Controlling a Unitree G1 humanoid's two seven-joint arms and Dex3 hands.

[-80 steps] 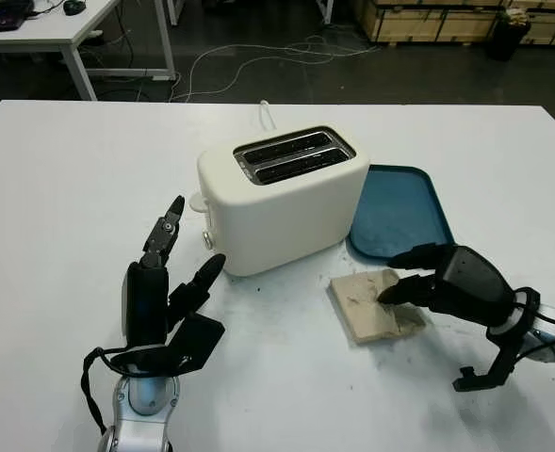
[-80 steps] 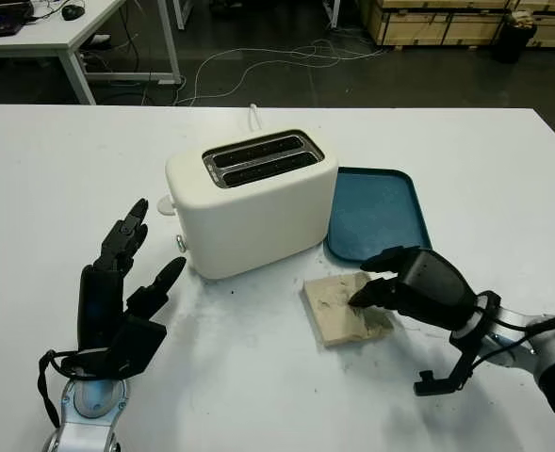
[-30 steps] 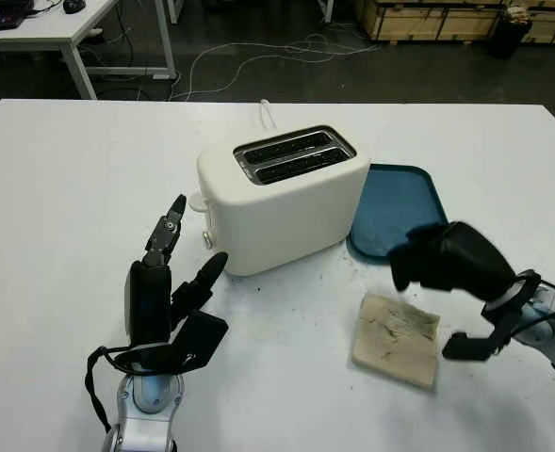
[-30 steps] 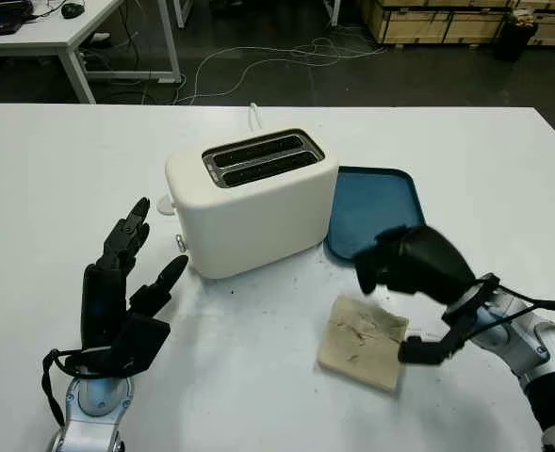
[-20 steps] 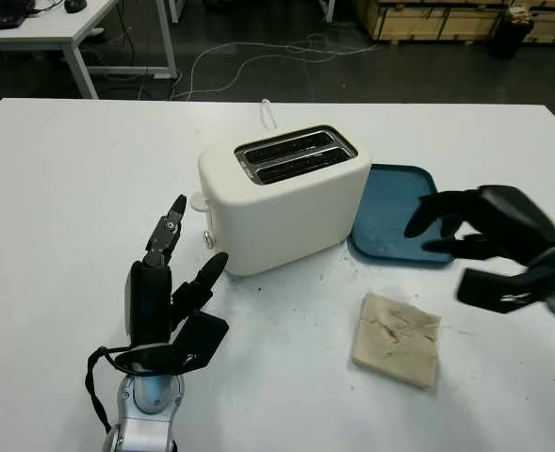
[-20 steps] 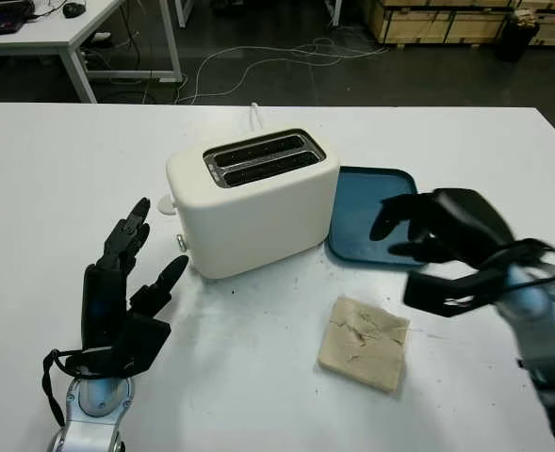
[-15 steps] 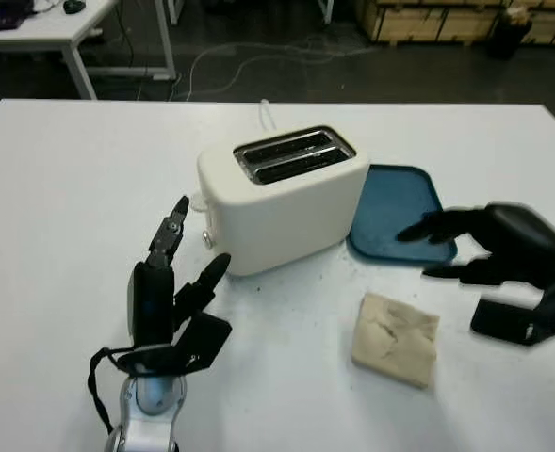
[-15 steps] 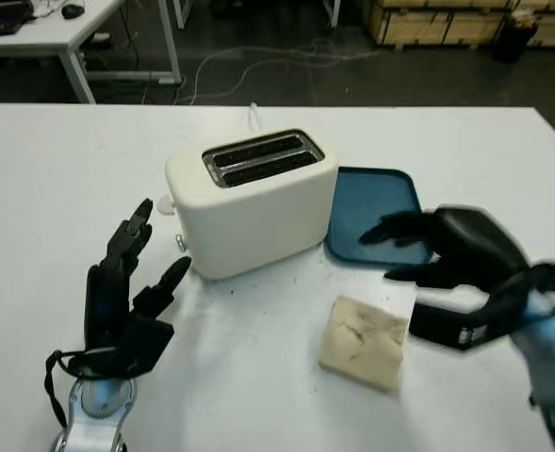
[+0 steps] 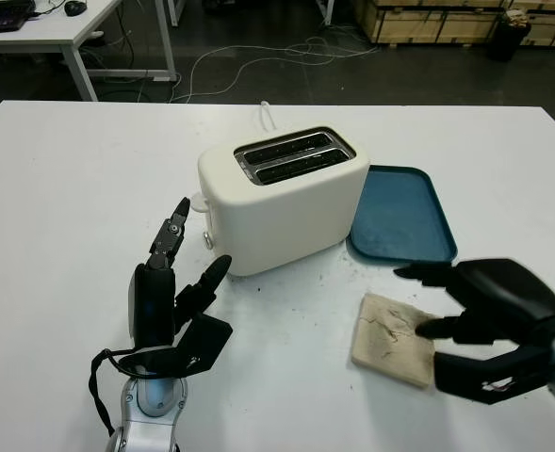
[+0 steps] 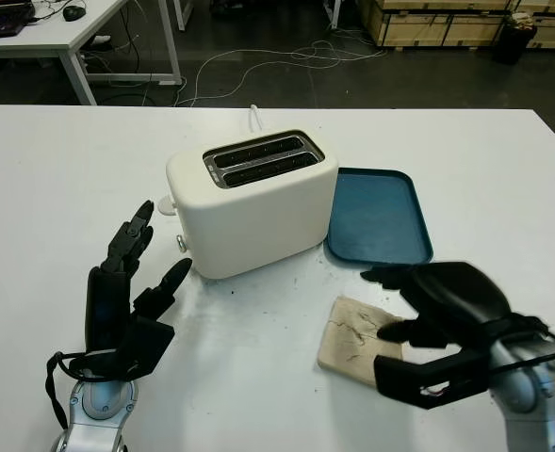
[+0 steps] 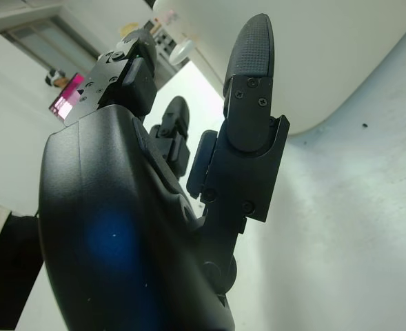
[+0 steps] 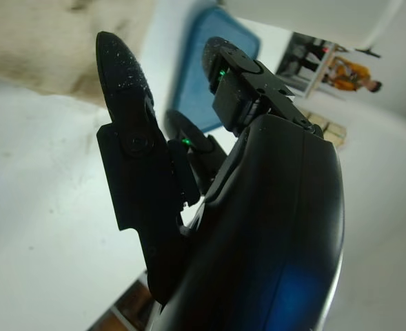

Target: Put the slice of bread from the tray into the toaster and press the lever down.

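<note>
The slice of bread (image 9: 387,325) lies flat on the white table, in front of the blue tray (image 9: 399,215), which holds nothing. My right hand (image 9: 416,301) is open at the slice's right edge, its fingers pointing left just over the bread; I cannot tell if they touch it. The right wrist view has the bread (image 12: 44,34) and the tray (image 12: 203,69) beyond the fingers. The cream toaster (image 9: 282,193) stands left of the tray with both slots bare and its lever (image 9: 197,201) up on the left end. My left hand (image 9: 178,292) is open, in front of the toaster's left end.
A white cord (image 9: 268,115) runs off behind the toaster. Crumbs dot the table around the bread. Beyond the table's far edge are a dark floor with cables (image 9: 258,56), another desk (image 9: 60,28) and wooden crates (image 9: 428,19).
The right hand slid the bread toward the table's front, away from the tray, let go and lifted over the tray. It has now come back down to the slice's right edge. The left hand stayed put.
</note>
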